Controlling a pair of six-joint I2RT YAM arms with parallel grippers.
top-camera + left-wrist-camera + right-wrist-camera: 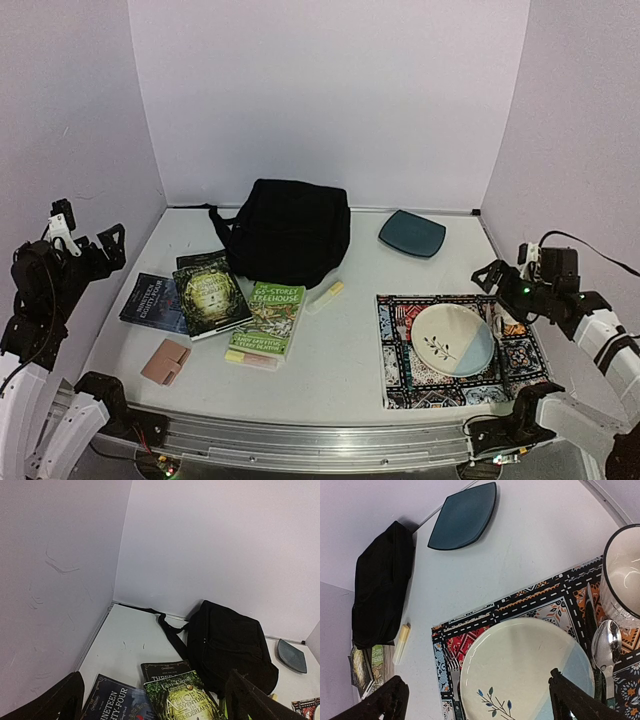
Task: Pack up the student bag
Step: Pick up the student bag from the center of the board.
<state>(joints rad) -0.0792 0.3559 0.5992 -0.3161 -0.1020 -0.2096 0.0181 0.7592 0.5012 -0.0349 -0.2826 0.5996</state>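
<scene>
Not started, by the look of it: bag (290,232) sits back-centre on the table (340,370), slumped, strap trailing left; can't tell from here if the zip is open; books (212,296) lie outside it, just beside its front-left; all the packing is left to do; left gripper (152,705) spread wide, empty, by the left wall, facing the books; right gripper (475,700) spread, empty, over the plate (515,665) on the mat (400,385); small yellow stick-shaped item on the table between books and mat; walls close on three sides.
</scene>
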